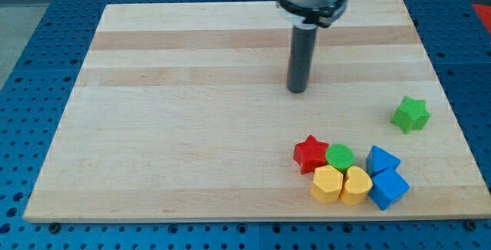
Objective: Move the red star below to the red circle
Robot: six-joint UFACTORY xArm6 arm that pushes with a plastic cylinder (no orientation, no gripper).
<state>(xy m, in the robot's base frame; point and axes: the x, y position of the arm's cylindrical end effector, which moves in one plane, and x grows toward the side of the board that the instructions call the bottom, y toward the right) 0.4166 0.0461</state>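
Observation:
The red star (311,154) lies at the view's lower right, at the left end of a tight cluster of blocks. My tip (298,91) stands on the board well above the star, toward the view's top. A sliver of red, the red circle (289,70), shows at the rod's left edge; most of it is hidden behind the rod. The tip is apart from the star.
The green circle (340,157) touches the star's right side. Below them sit the yellow hexagon (327,184) and the yellow heart (356,185). The blue triangle (381,160) and the blue cube (389,188) lie to the right. The green star (410,114) is alone near the board's right edge (453,127).

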